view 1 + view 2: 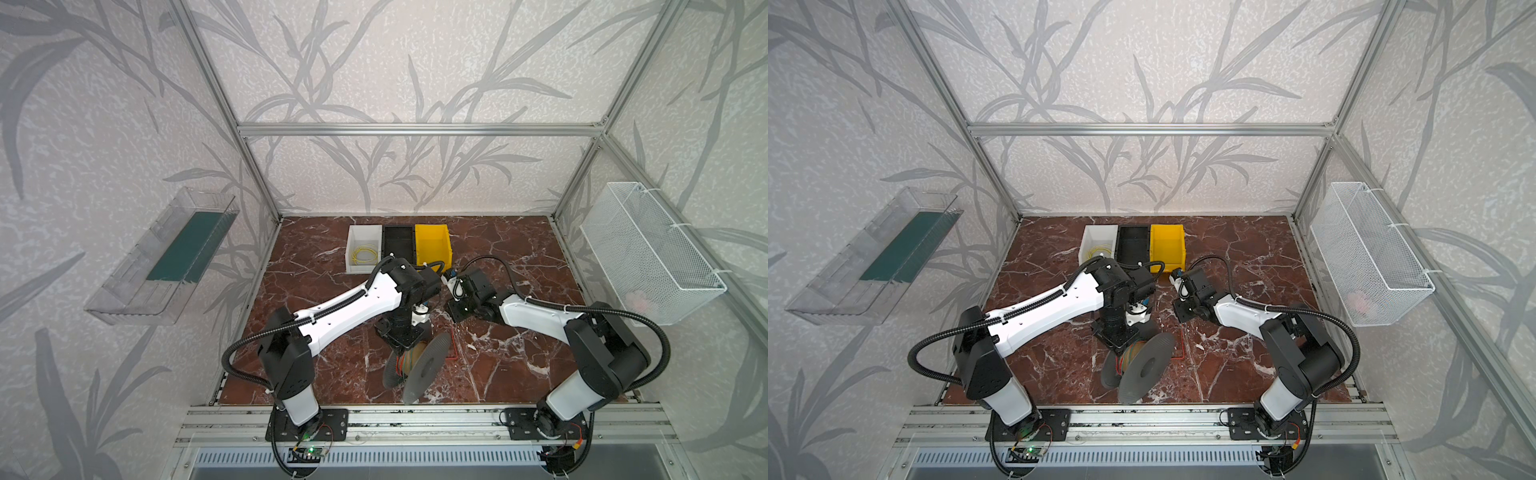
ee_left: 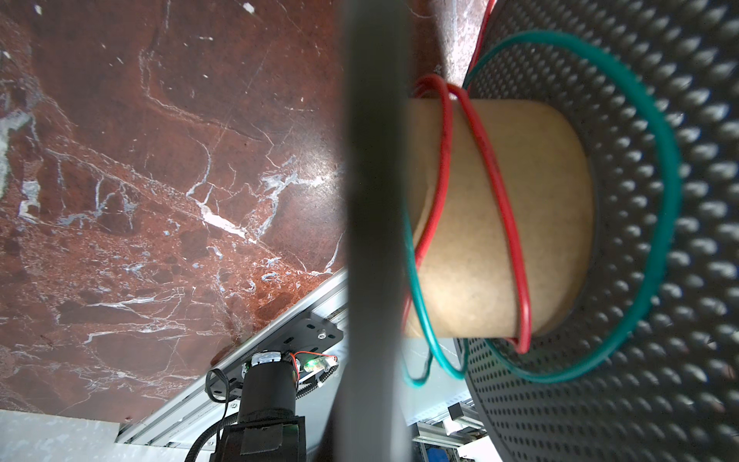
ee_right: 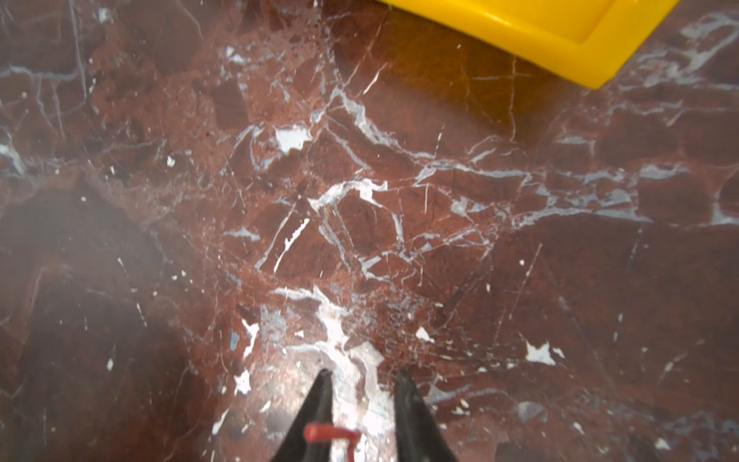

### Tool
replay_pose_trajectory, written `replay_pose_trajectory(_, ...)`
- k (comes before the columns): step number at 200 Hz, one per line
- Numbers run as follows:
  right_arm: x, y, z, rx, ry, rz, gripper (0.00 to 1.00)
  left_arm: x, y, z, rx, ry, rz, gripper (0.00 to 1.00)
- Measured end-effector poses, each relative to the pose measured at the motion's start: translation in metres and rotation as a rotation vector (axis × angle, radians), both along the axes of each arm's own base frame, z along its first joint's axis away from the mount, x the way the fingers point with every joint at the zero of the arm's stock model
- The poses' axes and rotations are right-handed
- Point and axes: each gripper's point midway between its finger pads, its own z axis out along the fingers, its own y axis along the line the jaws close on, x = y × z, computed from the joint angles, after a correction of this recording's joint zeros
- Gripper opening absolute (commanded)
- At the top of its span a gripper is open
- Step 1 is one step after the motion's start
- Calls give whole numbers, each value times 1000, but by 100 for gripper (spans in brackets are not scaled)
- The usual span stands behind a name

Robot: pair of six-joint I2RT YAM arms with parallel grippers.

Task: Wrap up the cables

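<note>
A dark grey perforated spool (image 1: 428,365) hangs tilted above the marble table. My left gripper (image 1: 402,347) comes down on it from above, shut on its near flange (image 2: 372,200). In the left wrist view a red cable (image 2: 500,200) winds loosely round the cardboard core (image 2: 540,248), and a green cable (image 2: 664,200) loops by the far flange. A thin red strand (image 1: 455,353) runs over the table right of the spool. My right gripper (image 3: 364,375) is low over the table with a narrow gap between its jaws. The red cable's end (image 3: 320,434) lies across one finger. A yellow cable (image 1: 365,254) sits coiled in the white bin.
White (image 1: 356,268), black (image 1: 398,243) and yellow (image 1: 432,245) bins stand in a row at the back. The yellow bin's corner (image 3: 560,36) is just ahead of my right gripper. A wire basket (image 1: 648,253) hangs on the right wall, a clear tray (image 1: 162,257) on the left.
</note>
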Motion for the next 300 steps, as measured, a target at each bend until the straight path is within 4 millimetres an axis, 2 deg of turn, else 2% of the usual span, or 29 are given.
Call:
replay_pose_trajectory(30, 8, 3, 7, 12, -35, -2, 0, 0, 0, 0, 2, -2, 0, 0)
replay_pose_trajectory(77, 15, 1, 12, -2, -60, -21, 0, 1, 1, 0, 5, -4, 0, 0)
replay_pose_trajectory(98, 24, 3, 29, -1, -78, -38, 0, 0, 1, -1, 8, -2, 4, 0)
replay_pose_trajectory(118, 35, 6, 70, 46, -120, -58, 0, 0, 0, -1, 4, -4, 27, 0)
replay_pose_trajectory(149, 40, 20, 178, 240, -246, -65, 0, 1, -3, -1, -24, -22, 87, 0)
replay_pose_trajectory(160, 37, 24, 210, 304, -269, -60, 0, 2, -3, -2, -33, -30, 118, 0)
replay_pose_trajectory(172, 32, 30, 241, 380, -277, -48, 0, 8, -5, -3, -44, -41, 164, 0)
replay_pose_trajectory(181, 25, 34, 257, 431, -271, -37, 0, 14, -10, -4, -69, -49, 207, 0)
replay_pose_trajectory(220, -9, 36, 301, 629, -202, -40, 0, 44, -31, -9, -202, -68, 392, 0)
replay_pose_trajectory(248, -51, 49, 337, 766, -156, 13, 0, 71, -42, -6, -259, -135, 502, 0)
replay_pose_trajectory(267, -73, 59, 347, 832, -109, 44, 0, 90, -43, -1, -276, -200, 569, 0)
replay_pose_trajectory(300, -95, 82, 347, 920, 7, 73, 0, 121, -48, 13, -364, -271, 712, 0)
